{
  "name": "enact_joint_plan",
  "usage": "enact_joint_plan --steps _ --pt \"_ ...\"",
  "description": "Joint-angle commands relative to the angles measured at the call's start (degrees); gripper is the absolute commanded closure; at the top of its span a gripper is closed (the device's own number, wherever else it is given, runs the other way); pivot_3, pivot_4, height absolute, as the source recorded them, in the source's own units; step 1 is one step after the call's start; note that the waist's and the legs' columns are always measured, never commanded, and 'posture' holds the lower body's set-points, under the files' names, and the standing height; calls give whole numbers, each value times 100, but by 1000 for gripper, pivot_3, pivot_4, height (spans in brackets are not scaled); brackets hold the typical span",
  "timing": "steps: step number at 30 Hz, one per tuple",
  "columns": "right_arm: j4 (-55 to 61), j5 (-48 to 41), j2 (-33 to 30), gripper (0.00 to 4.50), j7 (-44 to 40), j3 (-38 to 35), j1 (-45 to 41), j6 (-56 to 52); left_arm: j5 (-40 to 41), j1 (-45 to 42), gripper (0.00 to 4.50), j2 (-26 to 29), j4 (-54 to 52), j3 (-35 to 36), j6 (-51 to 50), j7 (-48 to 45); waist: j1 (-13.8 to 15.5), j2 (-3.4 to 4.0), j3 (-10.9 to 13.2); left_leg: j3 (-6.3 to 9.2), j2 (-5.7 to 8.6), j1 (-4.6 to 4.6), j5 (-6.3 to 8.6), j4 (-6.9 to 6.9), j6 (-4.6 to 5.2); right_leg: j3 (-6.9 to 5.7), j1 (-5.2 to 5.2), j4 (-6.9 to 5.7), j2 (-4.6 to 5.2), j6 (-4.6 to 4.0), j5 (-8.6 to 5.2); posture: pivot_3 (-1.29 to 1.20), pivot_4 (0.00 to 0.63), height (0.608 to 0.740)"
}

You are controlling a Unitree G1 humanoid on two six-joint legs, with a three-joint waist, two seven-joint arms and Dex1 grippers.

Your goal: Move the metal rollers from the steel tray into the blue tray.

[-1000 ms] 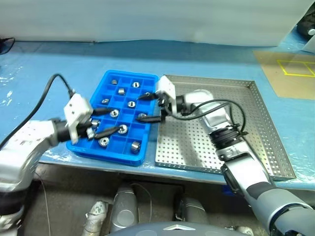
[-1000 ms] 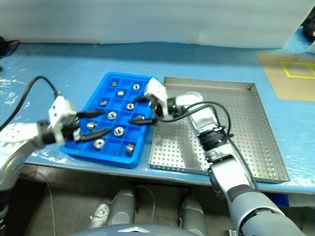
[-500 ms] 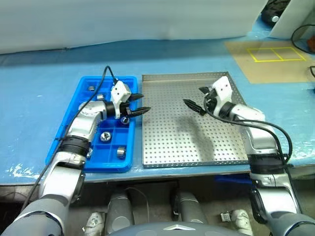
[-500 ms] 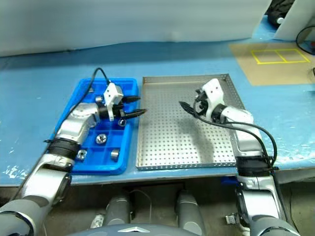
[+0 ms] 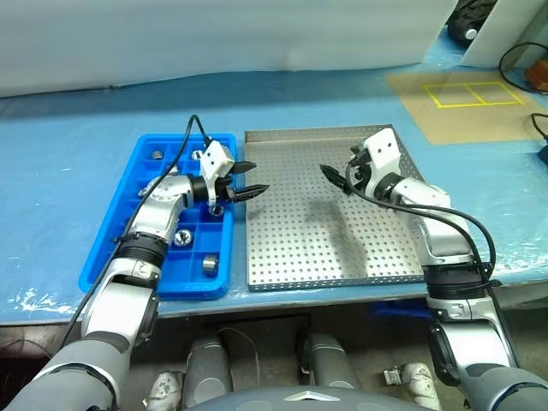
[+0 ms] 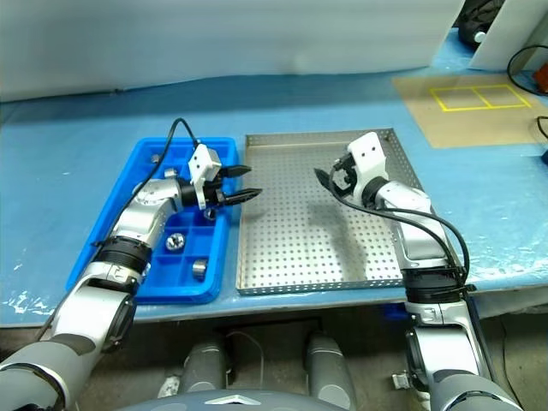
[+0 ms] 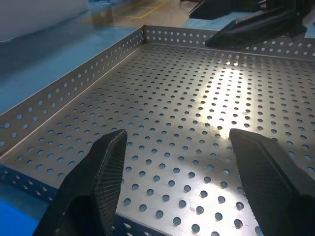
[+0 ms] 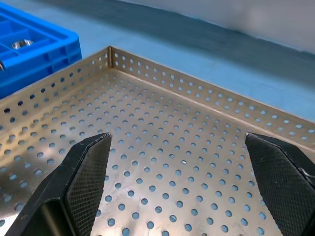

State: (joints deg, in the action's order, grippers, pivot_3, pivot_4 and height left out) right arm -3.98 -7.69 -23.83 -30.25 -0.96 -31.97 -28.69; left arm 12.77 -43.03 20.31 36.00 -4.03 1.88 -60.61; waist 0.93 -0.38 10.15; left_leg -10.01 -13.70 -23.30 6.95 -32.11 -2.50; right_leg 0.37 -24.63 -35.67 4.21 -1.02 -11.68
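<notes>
Across the worktop [image 5: 68, 145], the steel tray [image 5: 325, 274] lies bare while the metal rollers [image 5: 182, 237] sit left of it in the blue tray [image 5: 111, 248], nearest the left gripper [image 5: 246, 178], which gapes empty over the trays' shared edge, the right gripper [image 5: 334, 178] wide and empty above the steel tray.

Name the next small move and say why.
Probably pull both arms back: the steel tray shows no rollers left, the metal rollers lie in the blue tray, and the left tool and right tool hang open and empty.
</notes>
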Motion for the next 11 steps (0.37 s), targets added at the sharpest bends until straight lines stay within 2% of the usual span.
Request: enact_joint_plan --steps 1,11 --pt "-182 37 -8 34 32 -20 -381 270 71 138 993 138 -440 183 -65 100 -1 1 1 0 0 0 0 0 0 0 0 0 0 0 0 -263 150 740" --pt "-655 74 5 34 -48 112 -664 563 119 403 993 270 -899 304 -303 254 40 2 1 0 -2 -1 0 0 -1 -4 0 -1 1 0 0 -227 150 740"
